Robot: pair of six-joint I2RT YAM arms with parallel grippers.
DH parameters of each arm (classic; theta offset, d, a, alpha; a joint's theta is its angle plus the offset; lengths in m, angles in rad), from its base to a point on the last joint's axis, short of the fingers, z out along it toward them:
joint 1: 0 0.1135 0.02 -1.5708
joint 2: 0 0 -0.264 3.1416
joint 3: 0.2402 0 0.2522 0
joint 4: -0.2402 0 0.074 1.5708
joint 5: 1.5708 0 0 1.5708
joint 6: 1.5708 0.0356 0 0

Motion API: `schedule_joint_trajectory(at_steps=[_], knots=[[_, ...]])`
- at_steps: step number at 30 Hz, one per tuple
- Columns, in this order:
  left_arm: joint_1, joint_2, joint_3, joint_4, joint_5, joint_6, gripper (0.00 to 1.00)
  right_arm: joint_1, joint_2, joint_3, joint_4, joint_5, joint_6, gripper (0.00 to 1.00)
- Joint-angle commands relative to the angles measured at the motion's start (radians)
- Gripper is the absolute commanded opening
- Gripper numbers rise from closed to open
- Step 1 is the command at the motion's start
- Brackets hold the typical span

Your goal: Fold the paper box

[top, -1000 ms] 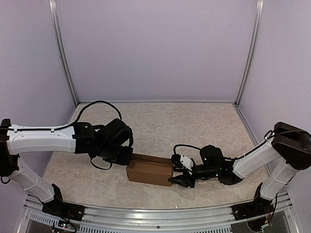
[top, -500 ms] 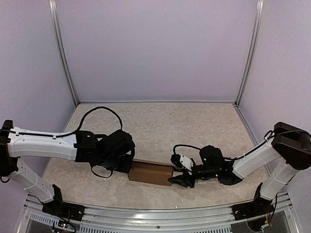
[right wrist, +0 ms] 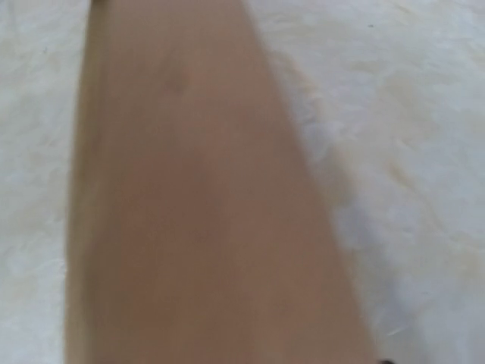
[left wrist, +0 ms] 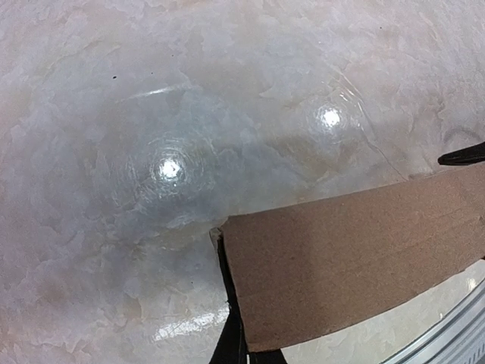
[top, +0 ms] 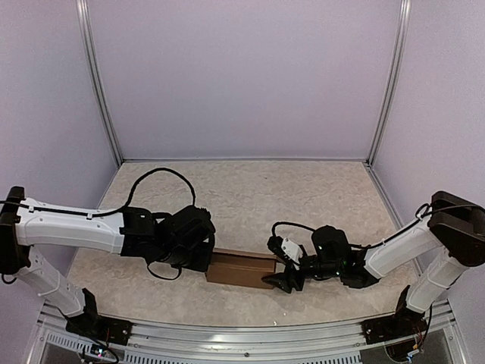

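Possibly the paper box (top: 241, 268) buckles if the left end effector (top: 208, 265) at its 9 o'clock and the right end effector (top: 277, 277) at 3 squeeze; the left one is shut, the right one open

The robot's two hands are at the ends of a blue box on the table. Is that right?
No, the paper box is brown, not blue; the top external view shows it. The left hand and right hand are at its ends.

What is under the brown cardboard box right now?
Only the pale marbled tabletop shows around the paper box. The patch directly beneath is covered by the cardboard, so nothing there can be seen.
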Motion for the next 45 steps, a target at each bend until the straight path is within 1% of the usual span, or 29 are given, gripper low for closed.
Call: schedule_joint_trajectory(at_steps=[1, 2, 3, 6, 9, 15, 19, 21, 22, 24, 26, 28, 29, 30, 32, 37, 45], knots=[[-0.022, 0.055, -0.037, -0.031, 0.115, -0.006, 0.00, 0.004, -0.053, 0.015, -0.037, 0.064, 0.028, 0.86], [-0.022, 0.056, -0.037, -0.032, 0.111, -0.004, 0.00, 0.002, -0.060, 0.010, -0.032, 0.060, 0.028, 0.98], [-0.023, 0.059, -0.035, -0.034, 0.110, -0.002, 0.00, -0.001, -0.069, 0.006, -0.032, 0.055, 0.028, 0.99], [-0.022, 0.068, -0.029, -0.036, 0.108, 0.002, 0.00, -0.007, -0.105, -0.002, -0.048, 0.054, 0.028, 1.00], [-0.023, 0.070, -0.022, -0.037, 0.106, 0.002, 0.00, -0.009, -0.188, -0.001, -0.117, 0.057, 0.010, 1.00], [-0.022, 0.078, -0.011, -0.047, 0.097, 0.001, 0.00, -0.012, -0.404, 0.029, -0.361, 0.067, -0.029, 1.00], [-0.022, 0.088, -0.003, -0.048, 0.105, -0.003, 0.00, -0.015, -0.553, 0.027, -0.460, 0.151, 0.048, 1.00], [-0.021, 0.096, 0.002, -0.047, 0.106, -0.009, 0.00, -0.015, -0.603, 0.038, -0.527, 0.264, 0.145, 1.00], [-0.021, 0.099, 0.004, -0.044, 0.106, -0.011, 0.00, -0.016, -0.620, 0.045, -0.562, 0.293, 0.157, 1.00], [-0.021, 0.103, 0.004, -0.036, 0.103, -0.021, 0.00, -0.015, -0.643, 0.050, -0.611, 0.283, 0.143, 1.00], [-0.021, 0.106, 0.008, -0.035, 0.097, -0.033, 0.00, -0.015, -0.653, 0.038, -0.622, 0.253, 0.131, 1.00], [-0.021, 0.109, 0.012, -0.038, 0.086, -0.043, 0.00, -0.014, -0.650, 0.038, -0.653, 0.216, 0.133, 0.96], [-0.020, 0.109, 0.012, -0.035, 0.085, -0.046, 0.00, -0.011, -0.647, 0.036, -0.662, 0.224, 0.139, 0.95], [-0.017, 0.110, 0.012, -0.031, 0.084, -0.050, 0.00, -0.005, -0.644, 0.033, -0.670, 0.238, 0.146, 0.93], [-0.013, 0.110, 0.010, -0.027, 0.084, -0.055, 0.00, 0.010, -0.635, 0.033, -0.684, 0.292, 0.151, 0.86], [0.003, 0.115, 0.006, -0.022, 0.084, -0.059, 0.00, 0.062, -0.594, 0.037, -0.686, 0.362, 0.135, 0.71], [0.010, 0.107, 0.001, -0.010, 0.089, -0.059, 0.00, 0.091, -0.515, 0.070, -0.683, 0.404, 0.090, 0.55]])
